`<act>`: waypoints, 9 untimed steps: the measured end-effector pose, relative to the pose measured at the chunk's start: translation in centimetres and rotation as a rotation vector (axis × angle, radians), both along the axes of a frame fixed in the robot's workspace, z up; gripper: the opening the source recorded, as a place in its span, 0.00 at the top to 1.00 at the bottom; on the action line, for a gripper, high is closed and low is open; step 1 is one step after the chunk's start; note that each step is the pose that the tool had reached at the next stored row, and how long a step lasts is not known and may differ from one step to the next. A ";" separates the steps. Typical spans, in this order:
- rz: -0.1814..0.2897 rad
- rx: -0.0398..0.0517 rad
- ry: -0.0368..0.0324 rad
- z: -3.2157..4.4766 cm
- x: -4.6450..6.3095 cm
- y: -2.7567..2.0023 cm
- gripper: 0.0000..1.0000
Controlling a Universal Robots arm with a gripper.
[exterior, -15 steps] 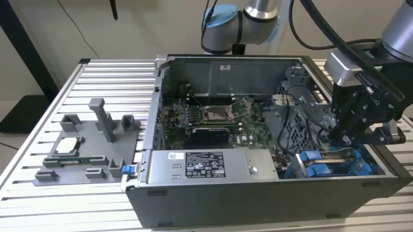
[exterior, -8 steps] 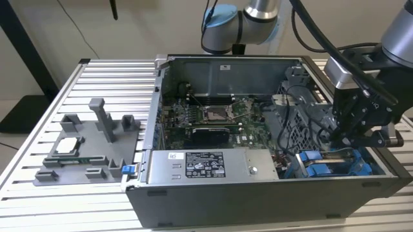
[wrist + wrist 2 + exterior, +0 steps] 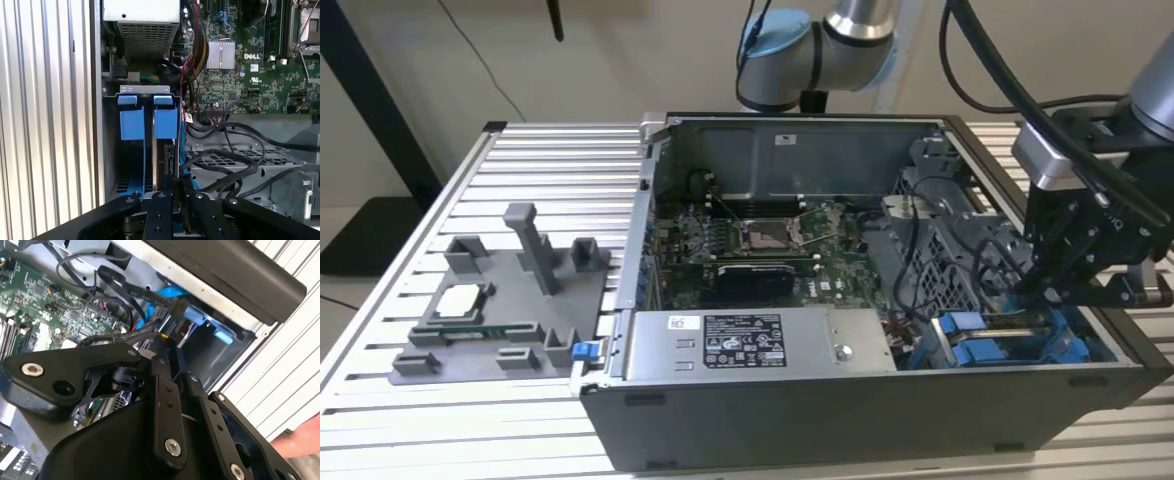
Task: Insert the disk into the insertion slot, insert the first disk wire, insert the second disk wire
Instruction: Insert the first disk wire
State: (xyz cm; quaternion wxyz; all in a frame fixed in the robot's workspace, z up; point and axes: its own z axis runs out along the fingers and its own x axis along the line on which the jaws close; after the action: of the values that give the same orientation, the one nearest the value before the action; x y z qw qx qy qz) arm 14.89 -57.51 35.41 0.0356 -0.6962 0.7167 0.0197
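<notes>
Down in the slot point(image 3: 145, 89), the disk point(image 3: 169, 154) is sitting on edge in its blue carrier, with its connector edge facing the gripper point(image 3: 179, 184). A second carrier point(image 3: 131, 122) is standing just beside it in the same bay, and the two blue tabs are lying side by side at the bay's metal rim.

The gripper is hovering close to the disk's connector edge. Its fingers point(image 3: 161, 212) are pressing together at the tips, seemingly clamping the end of a black sleeved wire point(image 3: 117, 338). In the second wrist view, this wire is running in from over the board point(image 3: 40, 295). Loose black cables point(image 3: 225, 126) are looping over the perforated cage point(image 3: 220, 160) just beside the bay.

At the exterior view's right, the gripper is reaching down into the open case point(image 3: 854, 410), off to the side of the blue tabs. The power supply point(image 3: 761, 342) is lying along the near wall beside the bay, and the board is lying beyond it. The case is resting on a slatted table point(image 3: 400, 430). A grey fixture point(image 3: 494, 300) is standing right beside the case, toward the exterior view's left.
</notes>
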 end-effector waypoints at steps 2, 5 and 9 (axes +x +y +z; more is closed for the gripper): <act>0.000 -0.0003 0.0000 -0.02 0.0 0.00 1.00; 0.000 -0.0003 0.0000 -0.04 0.0 -0.01 1.00; 0.000 -0.0002 0.0000 -0.05 0.0 -0.01 1.00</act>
State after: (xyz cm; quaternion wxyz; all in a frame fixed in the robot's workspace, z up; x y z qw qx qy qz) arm 14.89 -57.52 35.37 0.0355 -0.6962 0.7167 0.0196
